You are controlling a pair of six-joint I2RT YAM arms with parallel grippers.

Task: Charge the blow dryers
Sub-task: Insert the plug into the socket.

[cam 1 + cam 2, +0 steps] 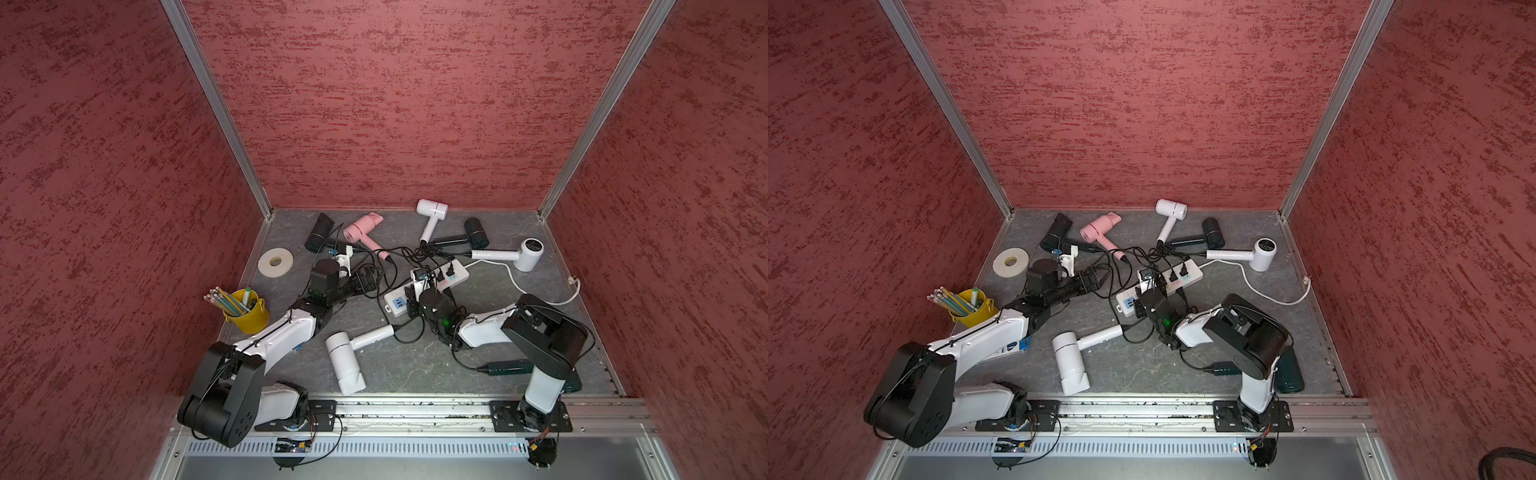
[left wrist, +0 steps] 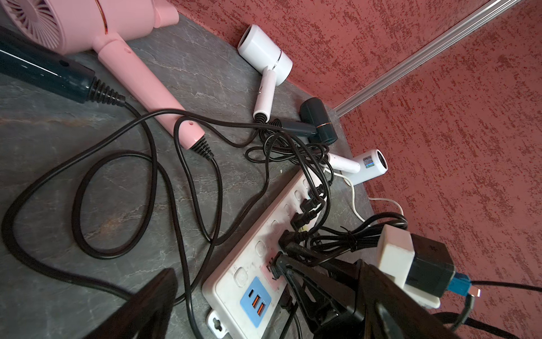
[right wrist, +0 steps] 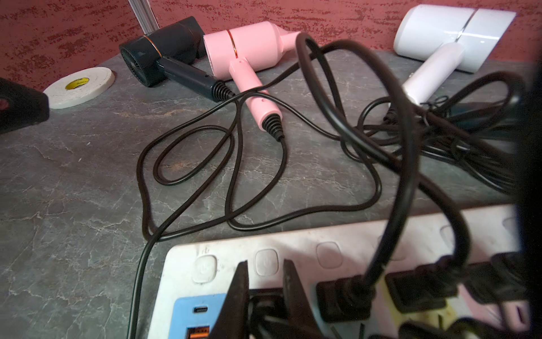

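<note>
Tabletop point(image 1: 415, 365), pink dryer point(image 1: 360, 227) beyond left claw point(image 1: 371, 279)

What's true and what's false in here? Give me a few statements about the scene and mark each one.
1. The pink plastic hair dryer lies on the grey stone-look tabletop. True.
2. The flat white roll of tape sits on the long white power strip. False: it lies on the tabletop near the left wall, apart from the strip.
3. The small yellow metal bucket holds pencils. True.
4. The left gripper has its jaws shut on a cord. False: its jaws stand wide open.
5. The right gripper has its jaws shut on a black plug at the power strip. True.
</note>
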